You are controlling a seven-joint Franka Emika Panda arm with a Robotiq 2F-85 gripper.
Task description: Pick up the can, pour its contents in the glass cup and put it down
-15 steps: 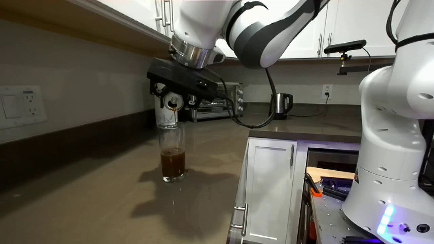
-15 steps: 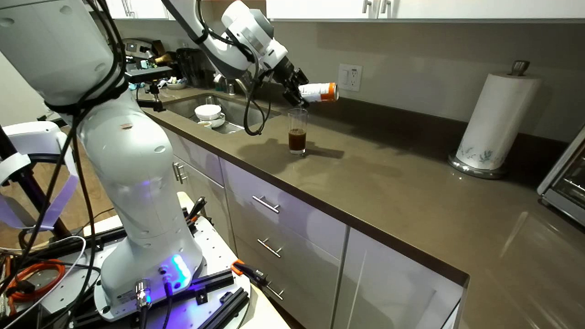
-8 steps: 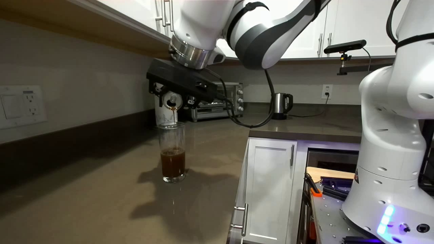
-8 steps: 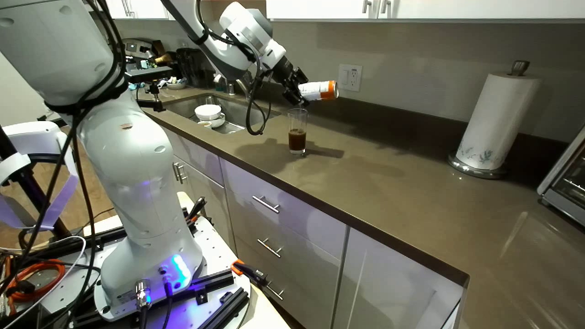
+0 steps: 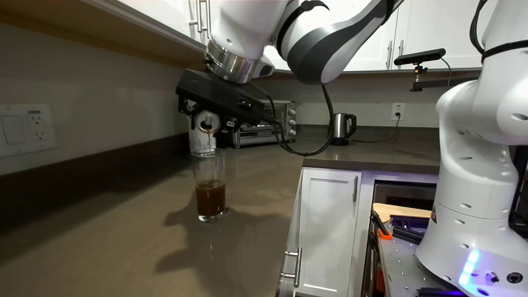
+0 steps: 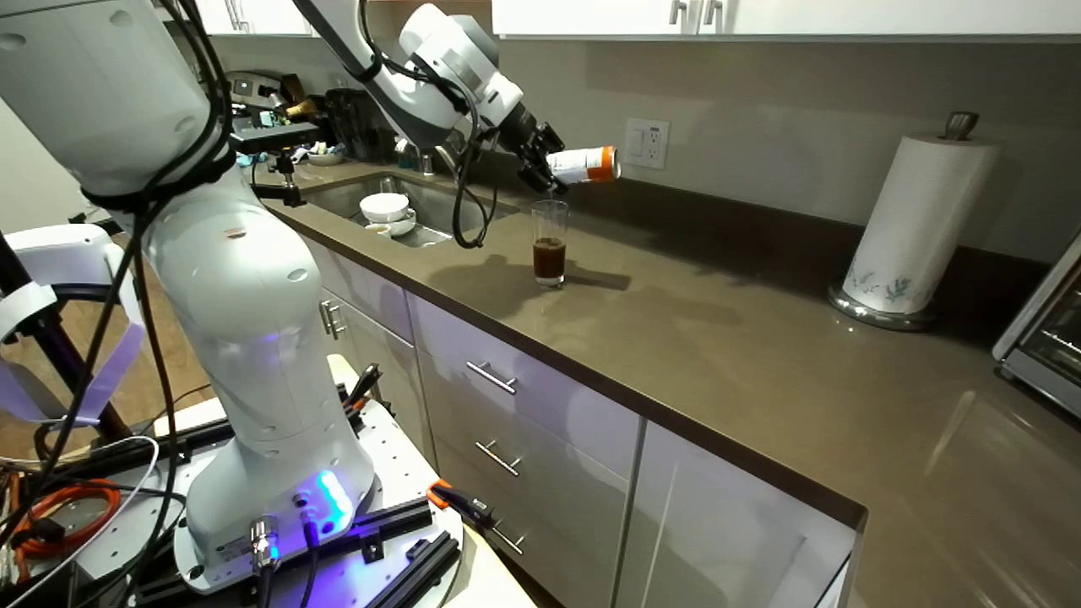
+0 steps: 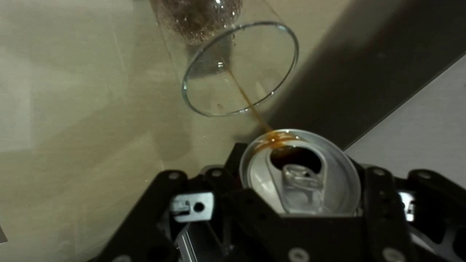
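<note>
One can (image 7: 302, 178) hangs tipped above one glass (image 5: 209, 185), its top lower than its base, held in the gripper (image 7: 299, 165). The two fingers (image 7: 378, 193) are parted only by the can's width and clamp its sides near the top. A thin brown stream (image 7: 244, 95) falls from the can into the glass; the can and the glass are apart. The glass stands upright on the counter (image 5: 123, 247), about half full of brown liquid (image 5: 210, 200) with bubbles on its surface. Well apart from the glass stand one paper roll (image 6: 920, 224), one kettle (image 5: 340, 128) and one oven (image 5: 264, 136). In an exterior view, the sink (image 6: 432, 209) holds white dishes (image 6: 384, 205); they overlap, so I cannot tell how many.
</note>
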